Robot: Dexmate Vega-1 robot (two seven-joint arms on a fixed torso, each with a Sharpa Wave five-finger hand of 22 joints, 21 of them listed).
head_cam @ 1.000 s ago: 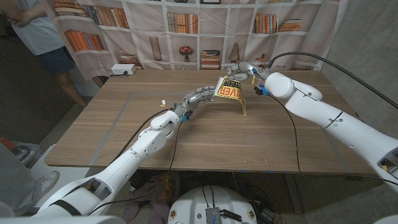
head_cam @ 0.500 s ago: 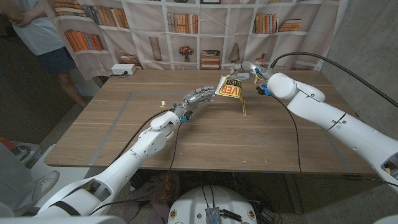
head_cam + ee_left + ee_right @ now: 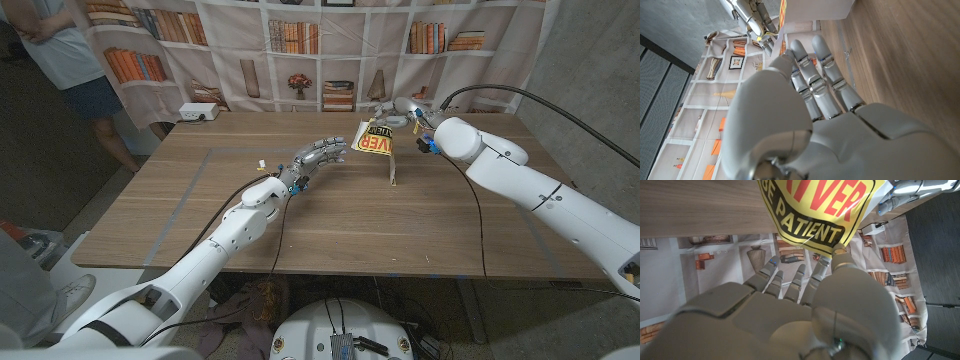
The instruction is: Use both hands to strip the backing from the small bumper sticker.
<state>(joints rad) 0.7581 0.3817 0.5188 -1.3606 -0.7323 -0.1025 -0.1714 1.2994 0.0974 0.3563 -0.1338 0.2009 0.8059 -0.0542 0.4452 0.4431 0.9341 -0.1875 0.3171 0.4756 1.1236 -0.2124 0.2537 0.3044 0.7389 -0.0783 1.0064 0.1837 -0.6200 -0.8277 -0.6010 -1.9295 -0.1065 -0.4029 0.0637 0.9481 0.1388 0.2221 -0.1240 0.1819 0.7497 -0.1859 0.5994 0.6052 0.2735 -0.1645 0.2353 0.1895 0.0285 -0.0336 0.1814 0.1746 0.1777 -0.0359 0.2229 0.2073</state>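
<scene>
Since a moment ago, the left hand (image 3: 318,157) has let go of the sticker (image 3: 376,140) and now floats just beside it with fingers spread, holding nothing, while the right hand (image 3: 397,109) has drawn the sticker a little away. The sticker's far end (image 3: 391,166) hangs down toward the table. From the left wrist, the left hand's fingers (image 3: 820,75) reach out straight and apart. From the right wrist, the right hand (image 3: 805,300) pinches the yellow sticker's (image 3: 822,205) edge.
</scene>
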